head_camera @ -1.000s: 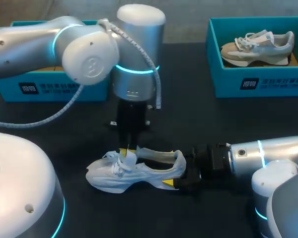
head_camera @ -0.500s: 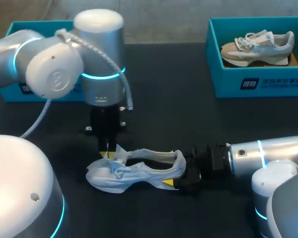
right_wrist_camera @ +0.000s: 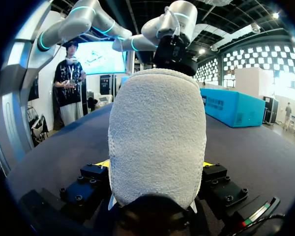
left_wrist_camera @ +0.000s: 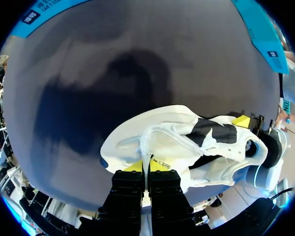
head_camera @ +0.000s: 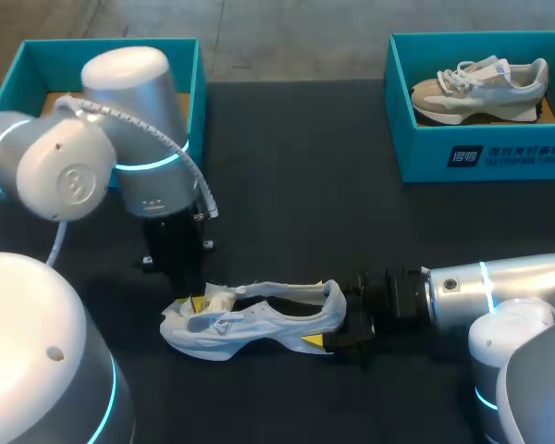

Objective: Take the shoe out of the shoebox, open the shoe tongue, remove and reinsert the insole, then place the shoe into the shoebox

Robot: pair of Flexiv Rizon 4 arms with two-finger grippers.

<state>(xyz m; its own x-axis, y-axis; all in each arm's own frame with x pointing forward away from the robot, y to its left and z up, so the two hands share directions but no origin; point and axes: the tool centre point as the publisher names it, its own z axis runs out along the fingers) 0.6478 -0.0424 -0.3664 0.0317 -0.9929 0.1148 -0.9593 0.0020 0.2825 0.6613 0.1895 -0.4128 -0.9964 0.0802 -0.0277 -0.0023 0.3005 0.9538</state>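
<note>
Head view: a shoebox holding a beige shoe stands at the table's far right corner. A second shoebox at the far left corner is partly masked by the left arm. The label print is not legible. The white shoe lies near the front edge, at the centre.

Left wrist view: the left gripper has its fingers pressed together, pinching what appears to be the shoe tongue.

Right wrist view: the right gripper is clamped on the white shoe's heel, which blocks most of the view ahead.

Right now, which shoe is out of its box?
The white shoe, lying on the table with the left gripper at its tongue and the right gripper on its heel. The beige shoe sits inside the right-hand teal shoebox.
</note>
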